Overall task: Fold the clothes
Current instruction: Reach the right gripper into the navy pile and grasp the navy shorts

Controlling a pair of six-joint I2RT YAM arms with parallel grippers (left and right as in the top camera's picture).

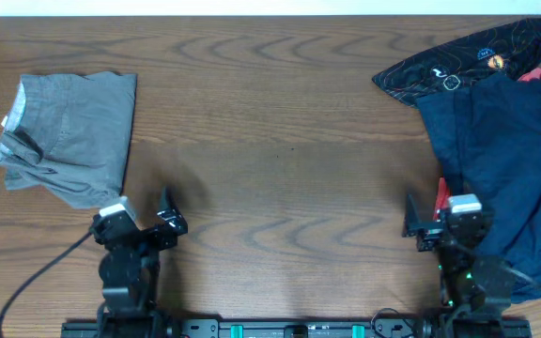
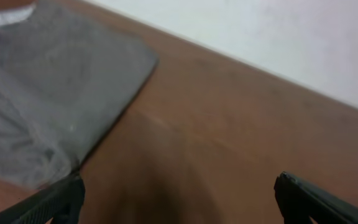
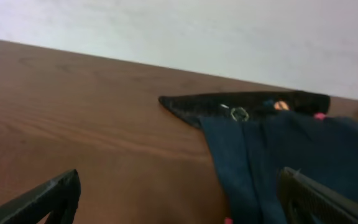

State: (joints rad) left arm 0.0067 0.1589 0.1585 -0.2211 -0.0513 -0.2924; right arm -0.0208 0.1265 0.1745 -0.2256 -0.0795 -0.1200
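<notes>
At the right edge of the wooden surface (image 1: 280,141) lie one large navy blue fabric trousers (image 1: 505,150), one black printed garment (image 1: 458,61) and one red garment (image 1: 531,75), all unfolded. One folded grey fabric garment (image 1: 69,131) rests near the left edge. The left gripper (image 1: 144,212) and the right gripper (image 1: 433,214) both gape empty. The likely next move is for the right one to grasp the trousers.

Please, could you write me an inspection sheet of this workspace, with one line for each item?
Surface: brown wooden table, no spills seen.
Job's things: grey garment lies roughly folded at the left; navy trousers are heaped at the right, partly over a black printed garment; a red garment peeks out between them.
Clutter: nothing seen.
Grippers: left gripper and right gripper are both open, fingers apart, holding nothing.
Cables: black cable curves from the left arm toward the near-left corner.
Surroundings: white wall behind the table.
</notes>
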